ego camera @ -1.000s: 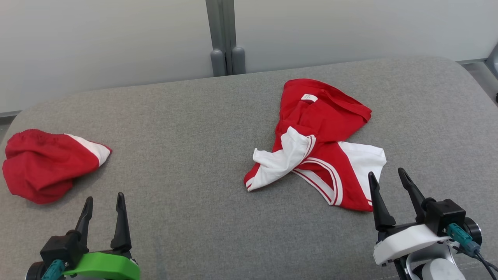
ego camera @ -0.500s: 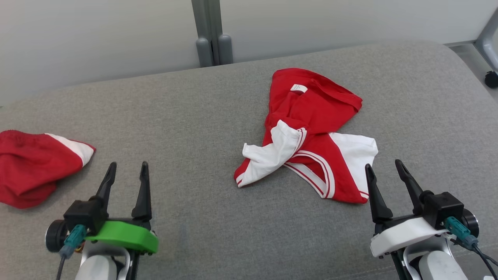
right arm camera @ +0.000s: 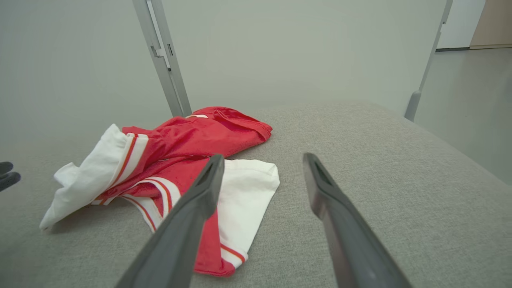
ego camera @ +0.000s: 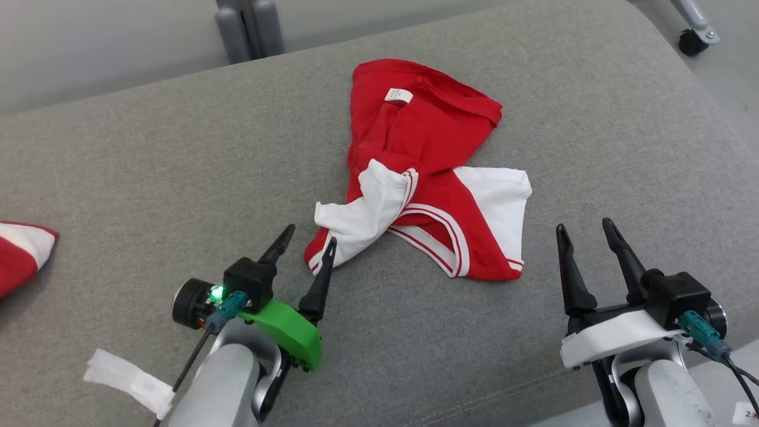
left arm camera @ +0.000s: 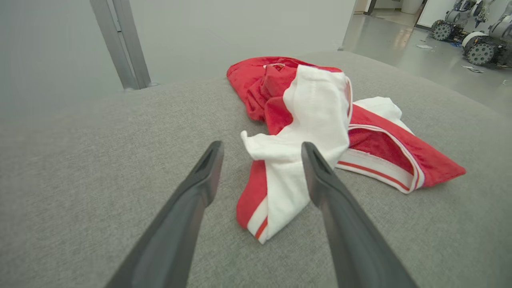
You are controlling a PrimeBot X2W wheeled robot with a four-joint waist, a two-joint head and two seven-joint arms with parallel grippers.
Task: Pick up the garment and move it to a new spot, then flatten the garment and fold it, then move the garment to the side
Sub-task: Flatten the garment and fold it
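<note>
Nearest me, at the bottom of the head view, both arms reach over a grey cushion (ego camera: pixel 178 166). The left gripper (ego camera: pixel 312 233) has its two dark fingers spread wide and holds nothing; it leans up and to the right. The right gripper (ego camera: pixel 583 224) is also wide and empty, pointing straight away from me. Well off to the left, at the picture's edge, lies a second cloth (ego camera: pixel 21 255).

Just past the left fingertips lies the garment (ego camera: pixel 427 148), a crumpled red top with white trim, resting on the cushion a little right of centre. Its nearest part is a white sleeve (ego camera: pixel 362 216). In the left wrist view that sleeve sits directly ahead, between the two fingers. I cannot tell whether the right-hand finger touches the cloth. The right gripper stands apart from the garment's near right corner, with bare cushion between, so the left arm is nearer.

The garment's long axis runs away from me, from the sleeve up to the hem, where a small white label (ego camera: pixel 398 95) shows. I judge the pick-up falls to the left arm, going straight ahead onto the sleeve.

Beyond the cushion stands a grey post (ego camera: pixel 243 24).
</note>
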